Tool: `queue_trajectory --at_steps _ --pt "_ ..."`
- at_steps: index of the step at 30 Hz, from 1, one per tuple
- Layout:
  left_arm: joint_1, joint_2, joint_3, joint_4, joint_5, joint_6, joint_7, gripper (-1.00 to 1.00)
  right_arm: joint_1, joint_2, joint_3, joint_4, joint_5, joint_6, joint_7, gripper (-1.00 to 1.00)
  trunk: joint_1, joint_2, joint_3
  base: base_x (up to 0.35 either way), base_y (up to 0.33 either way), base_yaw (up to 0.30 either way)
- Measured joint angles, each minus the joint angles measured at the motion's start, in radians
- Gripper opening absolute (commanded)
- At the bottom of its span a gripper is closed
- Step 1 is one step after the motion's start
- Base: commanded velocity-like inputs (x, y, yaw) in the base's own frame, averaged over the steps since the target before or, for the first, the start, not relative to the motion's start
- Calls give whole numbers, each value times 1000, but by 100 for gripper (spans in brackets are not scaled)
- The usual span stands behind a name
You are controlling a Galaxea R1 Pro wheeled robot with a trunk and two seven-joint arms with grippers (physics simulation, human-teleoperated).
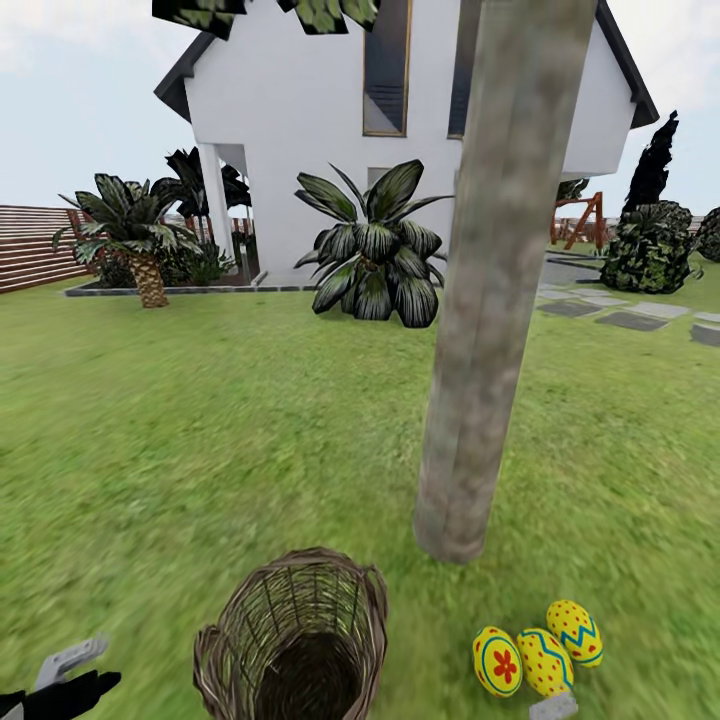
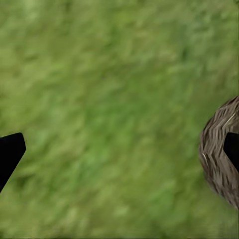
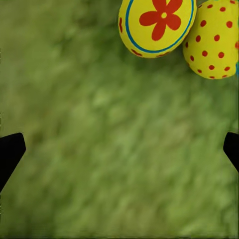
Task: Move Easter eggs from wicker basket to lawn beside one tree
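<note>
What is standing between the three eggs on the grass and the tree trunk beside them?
Nothing visible. The three Easter eggs lie together on open lawn, with bare grass between them and the tree. The wicker basket stands off to one side.

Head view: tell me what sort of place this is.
A house garden, rendered in a simulator. A mown lawn runs up to a white house, with a palm by a slatted fence, and a tree trunk rising close ahead.
</note>
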Motion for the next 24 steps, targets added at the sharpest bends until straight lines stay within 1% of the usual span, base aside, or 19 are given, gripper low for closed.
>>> queue_trajectory --at_steps 2,4,6,7,9,10,12,13,14,15,18,20,21,24 --pt "0 -8 0 18 0 -25 26 100 15 1 0 0 0 -3 -5 100 -8 14 6 0 0 0" --pt "1 -37 0 27 1 -33 95 100 27 1 -1 0 0 -13 -11 100 -15 28 13 0 0 0" --pt "1 -61 1 34 0 -34 144 100 29 2 -1 1 -1 -19 -23 100 -23 42 19 0 0 0" --pt "1 -72 1 38 0 -34 163 100 30 2 -2 1 -2 -20 -31 100 -27 49 22 0 0 0" --pt "1 -84 2 48 1 -34 186 100 31 2 -2 2 -7 -22 -54 100 -35 63 28 0 0 0" --pt "3 -89 2 55 1 -35 194 100 31 2 -2 2 -10 -24 -73 100 -38 70 31 0 0 0" --pt "11 -101 2 59 1 -35 199 100 31 2 -2 2 -11 -25 -89 100 -46 84 38 0 0 0" --pt "15 -108 2 60 1 -36 200 100 31 2 -2 2 -11 -25 -93 100 -50 91 41 0 0 0" --pt "23 -124 1 61 1 -36 201 100 32 2 -2 1 -11 -25 -96 100 -54 98 44 0 0 0" --pt "27 -133 1 62 1 -36 201 100 33 2 -2 1 -11 -25 -97 100 -58 105 47 0 0 0" --pt "42 -152 1 62 1 -36 202 100 34 2 -3 0 -12 -25 -98 100 -69 126 56 0 0 36" --pt "53 -163 1 62 0 -37 202 100 34 8 -4 -1 -12 -25 -98 100 -77 140 61 0 0 117" --pt "62 -171 1 62 0 -37 203 100 34 17 -5 0 -13 -25 -99 100 -81 147 63 0 0 129" --pt "81 -178 1 62 0 -37 203 100 34 27 -7 2 -14 -25 -99 100 -92 168 68 0 0 128"
